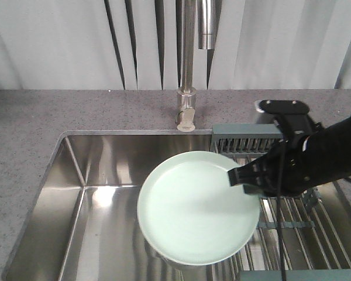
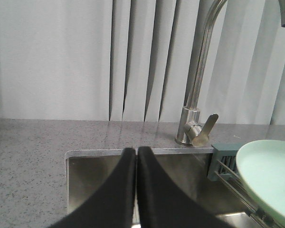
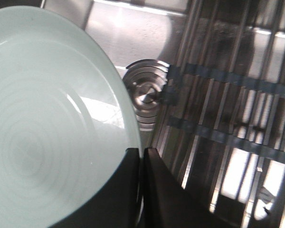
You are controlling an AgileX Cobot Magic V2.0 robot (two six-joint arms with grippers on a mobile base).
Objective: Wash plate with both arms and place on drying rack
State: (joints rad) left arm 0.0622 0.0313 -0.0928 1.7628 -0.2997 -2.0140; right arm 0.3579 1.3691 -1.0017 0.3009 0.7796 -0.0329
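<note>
The pale mint-green plate hangs tilted over the steel sink, held at its right rim. My right gripper is shut on that rim, with one finger on the plate's face and the other behind it. In the right wrist view the plate fills the left side, pinched by the right gripper. The drying rack lies across the sink's right part, just under and behind the right arm. My left gripper is shut on nothing, pointing at the sink's back edge, left of the plate. It does not show in the front view.
A tall steel faucet with a lever stands at the sink's back edge, behind the plate. The round drain sits in the sink floor beside the rack's wires. Grey speckled counter surrounds the sink, with blinds behind.
</note>
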